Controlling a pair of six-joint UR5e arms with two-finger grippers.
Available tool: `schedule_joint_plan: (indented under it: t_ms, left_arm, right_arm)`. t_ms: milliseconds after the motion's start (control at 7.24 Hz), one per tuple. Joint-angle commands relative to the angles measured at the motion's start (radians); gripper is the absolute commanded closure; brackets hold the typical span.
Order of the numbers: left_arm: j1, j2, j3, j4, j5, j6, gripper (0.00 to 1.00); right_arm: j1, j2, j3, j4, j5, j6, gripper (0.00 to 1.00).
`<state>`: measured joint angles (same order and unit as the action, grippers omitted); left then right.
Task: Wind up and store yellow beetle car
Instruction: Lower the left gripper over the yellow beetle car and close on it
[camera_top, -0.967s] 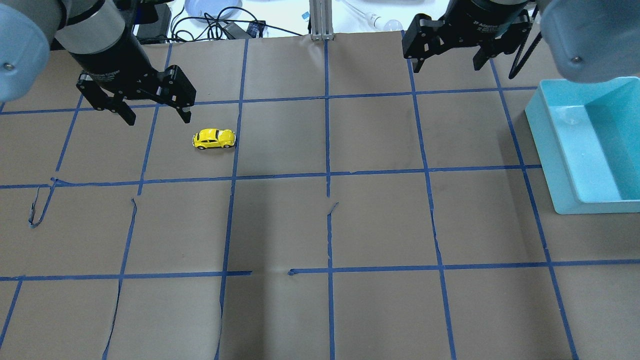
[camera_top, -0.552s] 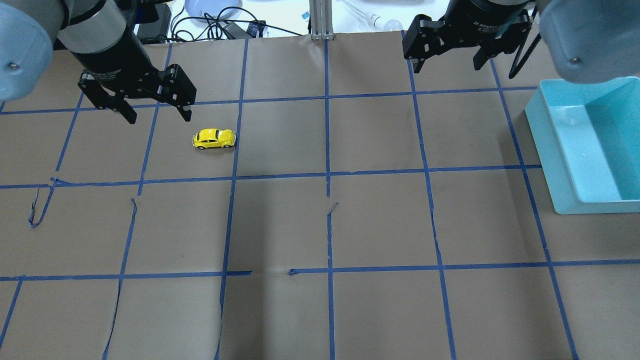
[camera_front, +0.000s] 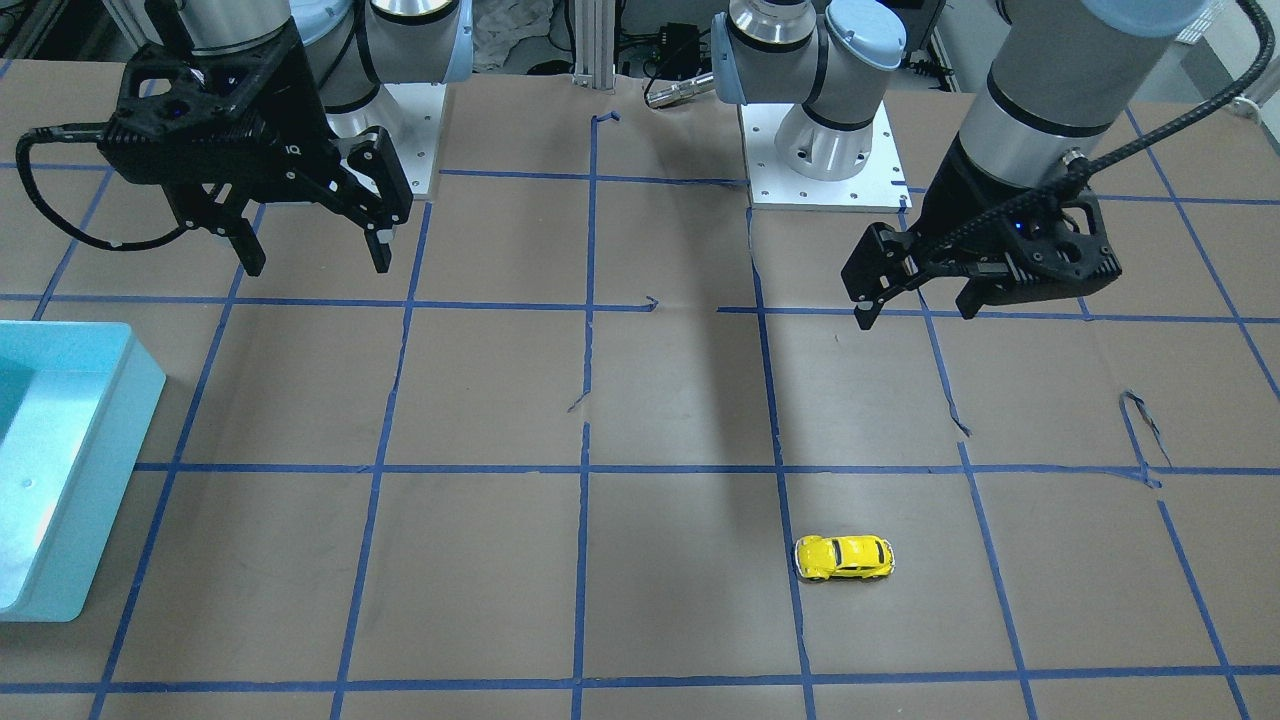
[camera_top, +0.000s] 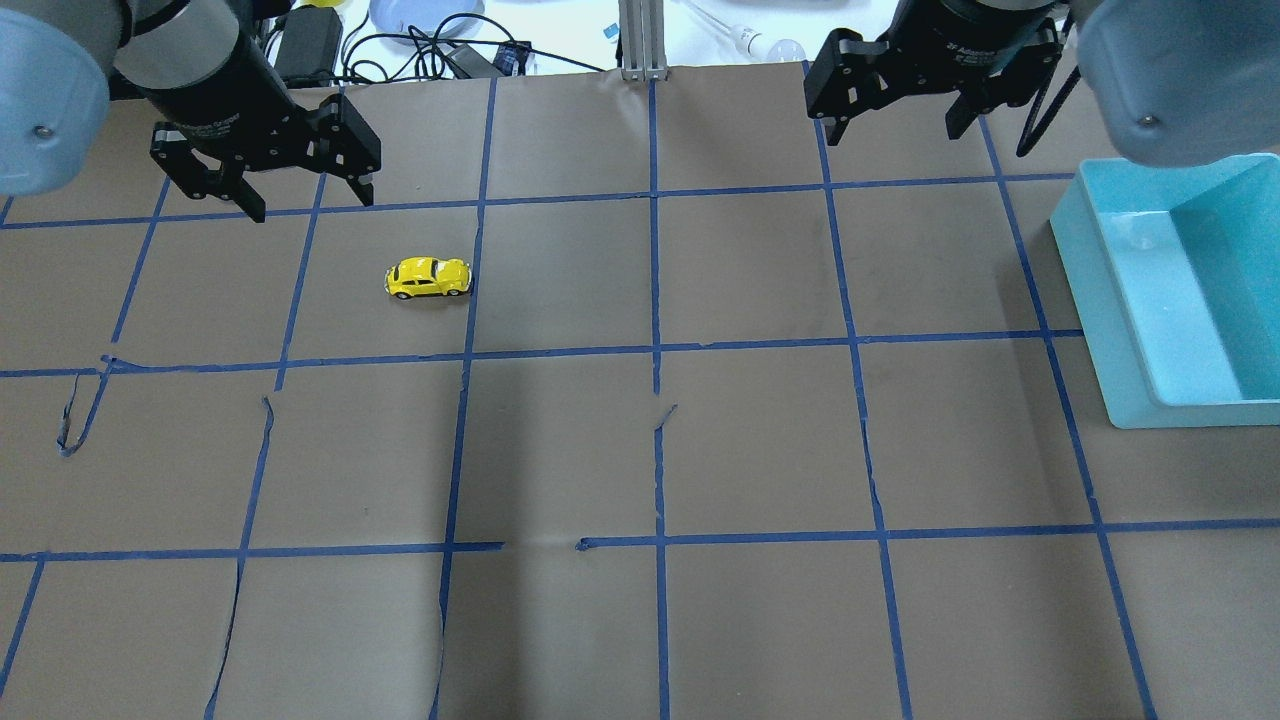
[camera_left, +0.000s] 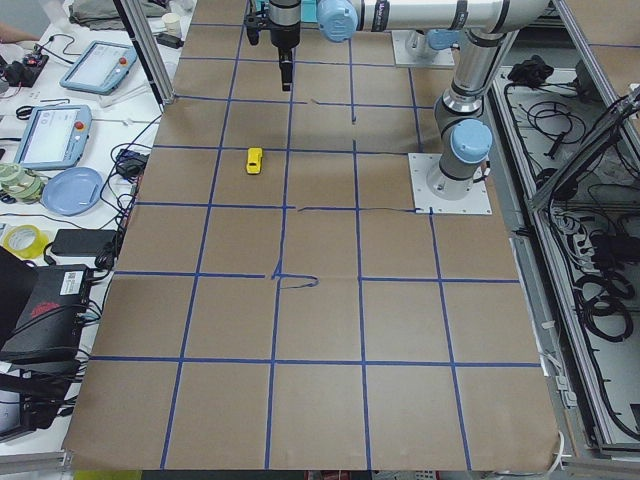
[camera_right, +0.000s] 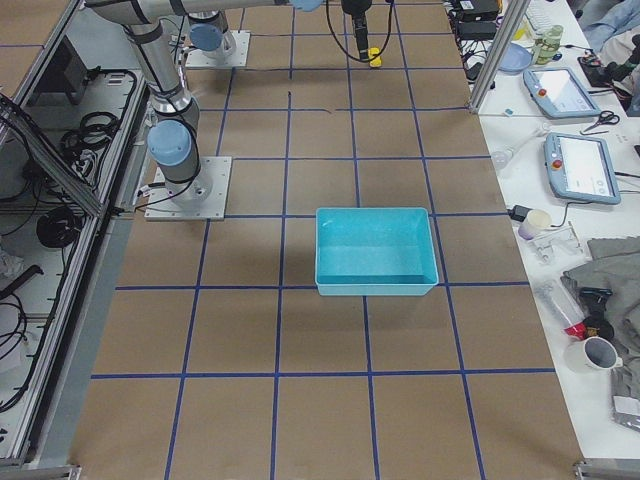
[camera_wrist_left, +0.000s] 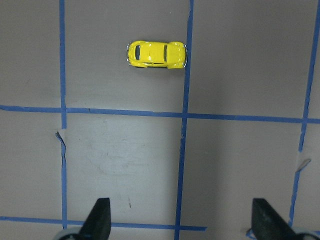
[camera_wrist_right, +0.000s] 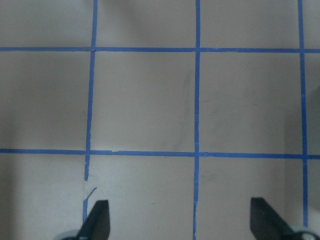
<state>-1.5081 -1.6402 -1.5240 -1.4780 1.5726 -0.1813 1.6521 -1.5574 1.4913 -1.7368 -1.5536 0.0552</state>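
One relation settles your next move: the yellow beetle car (camera_top: 428, 278) lies close to the left gripper (camera_top: 311, 207) and well apart from the right gripper (camera_top: 893, 135), so the left arm is nearer. Both grippers hang above the brown paper with jaws spread wide, holding nothing.

In the left wrist view the car sits ahead of the fingers (camera_wrist_left: 98, 220), left of centre. Its long axis runs across the picture, parallel to the line between them. I judge you must advance and turn the wrist to pinch its sides.

The car stands on its wheels, glossy yellow with dark windows, one end touching a blue tape line (camera_wrist_left: 186, 95). The teal bin (camera_top: 1110, 320) waits on the robot's right.
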Motion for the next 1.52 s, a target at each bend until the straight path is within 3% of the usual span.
schedule_joint_plan:
  t_ms: [0, 552, 967, 1381]
  left_arm:
    - [0.011, -0.019, -0.001, 0.022, 0.004, -0.371, 0.00]
    - [0.042, -0.153, -0.022, 0.083, -0.008, -0.933, 0.00]
    - [0.043, -0.289, -0.039, 0.314, -0.013, -1.055, 0.00]
    - [0.043, -0.391, -0.047, 0.334, -0.034, -1.177, 0.00]
  right_arm:
    - [0.000, -0.001, 0.001, -0.001, -0.002, 0.000, 0.00]
    - [0.000, -0.001, 0.000, -0.006, -0.002, -0.003, 0.00]
    - [-0.002, -0.001, 0.010, -0.026, -0.003, -0.002, 0.00]
    - [0.000, -0.001, 0.012, -0.026, 0.007, 0.005, 0.00]
